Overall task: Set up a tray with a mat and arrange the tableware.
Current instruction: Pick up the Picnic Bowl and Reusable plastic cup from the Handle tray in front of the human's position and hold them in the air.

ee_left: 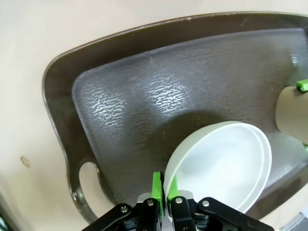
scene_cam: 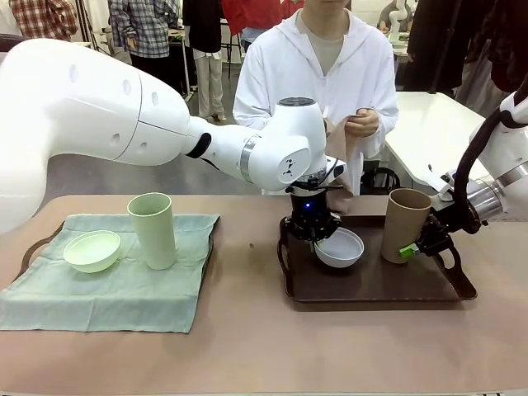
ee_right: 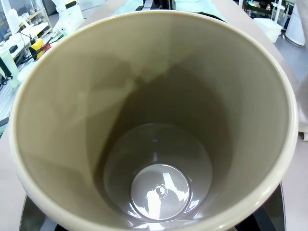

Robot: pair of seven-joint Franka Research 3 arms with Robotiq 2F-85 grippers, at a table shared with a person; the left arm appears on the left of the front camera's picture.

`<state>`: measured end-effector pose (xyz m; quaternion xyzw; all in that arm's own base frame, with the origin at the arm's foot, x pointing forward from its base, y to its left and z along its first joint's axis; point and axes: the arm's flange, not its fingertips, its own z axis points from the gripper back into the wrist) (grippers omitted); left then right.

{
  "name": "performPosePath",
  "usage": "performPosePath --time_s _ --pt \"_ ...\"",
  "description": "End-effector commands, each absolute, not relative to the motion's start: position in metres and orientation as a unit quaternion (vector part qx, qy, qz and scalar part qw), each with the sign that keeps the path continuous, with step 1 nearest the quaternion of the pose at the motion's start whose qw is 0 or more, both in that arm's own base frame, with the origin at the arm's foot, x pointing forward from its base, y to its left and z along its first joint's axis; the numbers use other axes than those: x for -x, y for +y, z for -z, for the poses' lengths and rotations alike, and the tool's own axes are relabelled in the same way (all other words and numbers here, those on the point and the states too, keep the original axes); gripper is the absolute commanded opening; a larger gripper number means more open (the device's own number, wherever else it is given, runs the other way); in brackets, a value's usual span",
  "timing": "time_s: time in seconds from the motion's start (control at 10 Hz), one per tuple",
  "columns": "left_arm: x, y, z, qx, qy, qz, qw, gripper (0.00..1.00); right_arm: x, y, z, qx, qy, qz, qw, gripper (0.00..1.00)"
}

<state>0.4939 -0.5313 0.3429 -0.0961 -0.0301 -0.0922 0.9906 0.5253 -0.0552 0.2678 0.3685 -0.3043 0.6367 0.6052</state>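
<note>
So here's where we're at. The left gripper [ee_left: 164,188] is pinching the rim of the white bowl [ee_left: 226,168], with one green pad inside and one outside. The bowl hangs tilted over the left part of the brown tray [ee_left: 144,96]. We can't tell if its bottom touches the tray or not.

The right gripper [scene_cam: 422,241] is clamped shut against the lower side of the tan-brown cup [scene_cam: 406,223], which stands in the right part of the tray, leaning a bit. Looking down from the right wrist, the cup is empty.

Well off to the left of the tray there's a pale green mat [scene_cam: 115,289]. The pale green bowl [scene_cam: 92,251] and the pale green cup [scene_cam: 153,229] sit on it, just beside each other.

Behind the tray, the person's hands [scene_cam: 356,124] hold a pale cloth.
</note>
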Motion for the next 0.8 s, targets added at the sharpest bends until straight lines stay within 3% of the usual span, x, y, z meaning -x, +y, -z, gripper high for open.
performPosePath --time_s 0.0,0.1,0.3,0.7 --pt "-0.491 -0.532 -0.345 0.091 -0.023 0.077 0.993 0.0 -0.53 -0.058 -0.264 -0.371 -0.294 -0.638 0.607 0.21" --pt "-0.489 -0.531 -0.346 0.088 -0.016 0.075 0.993 0.0 -0.528 -0.058 -0.268 -0.363 -0.296 -0.628 0.621 0.21" --pt "-0.474 -0.524 -0.376 0.091 0.009 0.054 0.994 0.0 -0.498 -0.045 -0.321 -0.395 -0.276 -0.641 0.598 0.21" --pt "-0.417 -0.52 -0.482 0.126 -0.043 0.081 0.988 0.0 -0.43 -0.022 -0.436 -0.333 -0.285 -0.682 0.585 0.21"
